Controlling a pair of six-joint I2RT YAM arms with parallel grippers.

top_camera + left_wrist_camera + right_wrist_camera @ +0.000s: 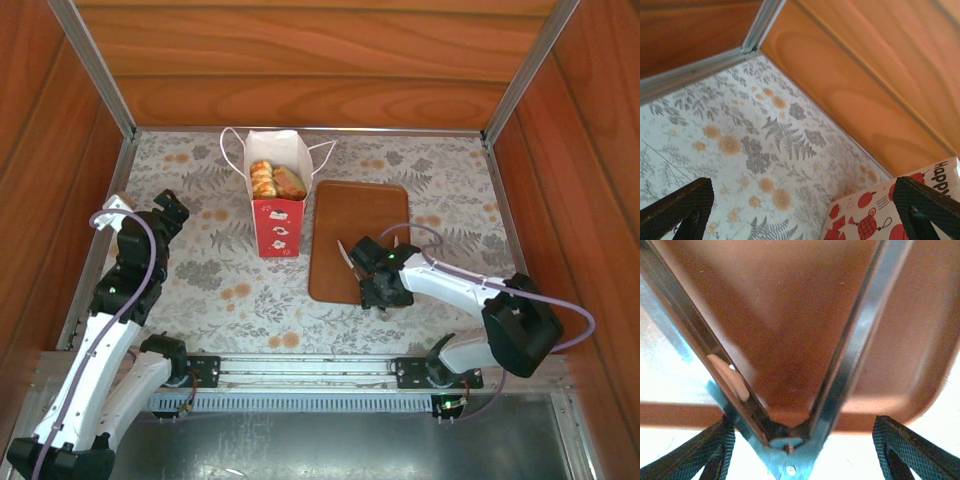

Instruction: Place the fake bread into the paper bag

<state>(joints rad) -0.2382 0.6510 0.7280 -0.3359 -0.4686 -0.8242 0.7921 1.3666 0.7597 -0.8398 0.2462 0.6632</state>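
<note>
The paper bag [277,226] stands upright at the back middle of the table, white with a red lower band. Golden-brown fake bread [275,180] fills its open top. My left gripper [166,214] hangs open to the left of the bag with nothing between its fingers. In the left wrist view the bag's printed side [875,215] sits by the right finger of that gripper [802,210]. My right gripper [380,284] is at the near end of the brown tray [365,210]. It stands open [802,427] around the hinge of metal tongs [856,340], with a gap at the right finger.
The tongs lie spread in a V over the bare tray surface [790,305]. Wooden walls [300,60] close in the back and both sides. A floral cloth [220,290] covers the table, with room between the bag and the left arm.
</note>
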